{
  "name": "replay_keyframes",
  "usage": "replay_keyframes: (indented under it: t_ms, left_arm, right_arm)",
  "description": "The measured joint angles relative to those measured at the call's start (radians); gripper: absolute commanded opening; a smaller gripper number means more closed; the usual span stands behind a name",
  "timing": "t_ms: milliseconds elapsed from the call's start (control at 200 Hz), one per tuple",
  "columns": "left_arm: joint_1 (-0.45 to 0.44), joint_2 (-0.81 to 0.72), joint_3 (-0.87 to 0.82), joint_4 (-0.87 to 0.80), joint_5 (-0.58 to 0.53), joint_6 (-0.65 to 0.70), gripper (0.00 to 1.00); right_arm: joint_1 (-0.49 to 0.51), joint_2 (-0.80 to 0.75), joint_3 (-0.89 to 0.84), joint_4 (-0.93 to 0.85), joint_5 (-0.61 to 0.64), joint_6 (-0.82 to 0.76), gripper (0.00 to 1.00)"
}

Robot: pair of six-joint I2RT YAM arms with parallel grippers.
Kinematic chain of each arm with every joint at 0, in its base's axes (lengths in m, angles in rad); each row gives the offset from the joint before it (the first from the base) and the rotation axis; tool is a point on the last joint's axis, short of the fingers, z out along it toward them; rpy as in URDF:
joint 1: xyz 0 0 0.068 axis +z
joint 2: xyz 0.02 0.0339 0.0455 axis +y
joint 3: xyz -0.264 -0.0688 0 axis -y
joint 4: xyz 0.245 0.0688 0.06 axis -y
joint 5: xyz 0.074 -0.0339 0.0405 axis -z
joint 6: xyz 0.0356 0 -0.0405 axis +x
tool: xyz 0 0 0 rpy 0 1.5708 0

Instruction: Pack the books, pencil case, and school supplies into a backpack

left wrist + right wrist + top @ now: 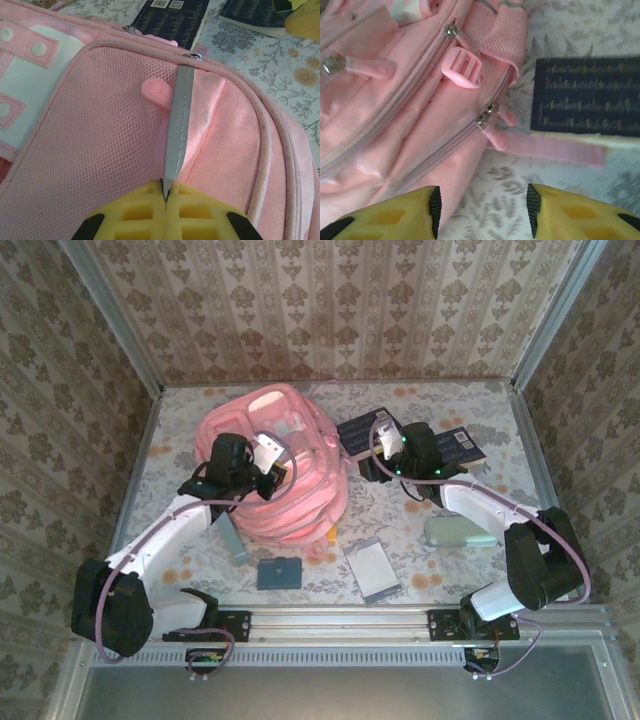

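Jaws first: my left gripper point(165, 192) is clamped shut on the grey strap point(179, 125) running down the mesh side of the backpack point(275, 465). My right gripper point(484, 202) hangs with its jaws apart over the bag's zipper pulls point(487, 116), gripping nothing. Packing has barely begun, I'd say. The bag sits toward the table's point(420, 400) far left with one navy book point(362, 432) just beside it and a second navy book point(462, 445) further right. The pale green pouch point(458, 532) (pencil case, I reckon) is toward the right edge, and the dark teal rectangle point(279, 572) and silver-framed pale rectangle point(372, 570) lie by the near edge.
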Motion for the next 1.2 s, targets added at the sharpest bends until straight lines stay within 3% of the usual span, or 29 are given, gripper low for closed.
replay_keyframes:
  t_ms: [200, 530, 1200]
  left_arm:
    - [0.0, -0.043, -0.027, 0.007, 0.006, 0.0, 0.0]
    - [-0.006, -0.058, -0.051, 0.032, 0.006, 0.0, 0.0]
    - [-0.047, -0.079, -0.069, 0.047, -0.013, 0.002, 0.0]
  right_arm:
    - [0.001, 0.003, -0.159, 0.159, 0.017, -0.261, 0.49]
    - [0.026, 0.09, -0.091, 0.09, -0.058, -0.628, 0.56]
    - [0.074, 0.375, 0.145, 0.046, 0.138, -0.737, 0.56]
